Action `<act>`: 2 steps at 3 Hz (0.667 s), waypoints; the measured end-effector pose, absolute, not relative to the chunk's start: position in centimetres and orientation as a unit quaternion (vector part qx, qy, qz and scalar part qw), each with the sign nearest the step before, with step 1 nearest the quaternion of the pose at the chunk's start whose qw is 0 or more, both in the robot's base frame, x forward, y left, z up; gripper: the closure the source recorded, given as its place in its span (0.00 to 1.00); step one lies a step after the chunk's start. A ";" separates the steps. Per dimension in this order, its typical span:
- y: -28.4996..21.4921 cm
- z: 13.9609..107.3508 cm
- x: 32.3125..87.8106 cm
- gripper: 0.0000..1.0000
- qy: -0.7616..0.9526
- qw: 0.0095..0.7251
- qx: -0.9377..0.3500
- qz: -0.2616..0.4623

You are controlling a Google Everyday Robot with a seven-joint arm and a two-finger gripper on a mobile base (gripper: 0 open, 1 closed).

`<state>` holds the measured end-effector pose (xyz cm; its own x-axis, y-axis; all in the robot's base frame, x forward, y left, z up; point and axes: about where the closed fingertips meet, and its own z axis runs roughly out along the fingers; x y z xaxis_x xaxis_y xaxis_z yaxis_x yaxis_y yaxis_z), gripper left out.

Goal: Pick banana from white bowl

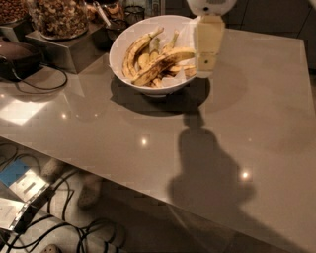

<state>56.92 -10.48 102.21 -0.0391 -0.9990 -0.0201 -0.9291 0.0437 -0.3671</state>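
The tool [206,68] hangs near the top of the view, a little right of centre. Its pale cream body points almost straight down and narrows slightly toward the tip. Directly above it sits the rounded white wrist [210,5], with a vented face, cut off by the upper edge.

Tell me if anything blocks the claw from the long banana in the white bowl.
Nothing visible covers it. The claw hangs over the right rim of the wide glossy white bowl; the long curved brown-patched banana lies bare along the pile's left side. Other bananas lie between them, lower down.
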 end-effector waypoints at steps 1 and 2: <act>-9.1 102.7 57.9 0.00 0.700 0.154 -0.684 -0.136; -8.7 102.8 58.7 0.00 0.693 0.163 -0.689 -0.136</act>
<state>58.66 -8.70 102.80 0.0025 -0.9993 -0.0381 -0.9103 0.0135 -0.4137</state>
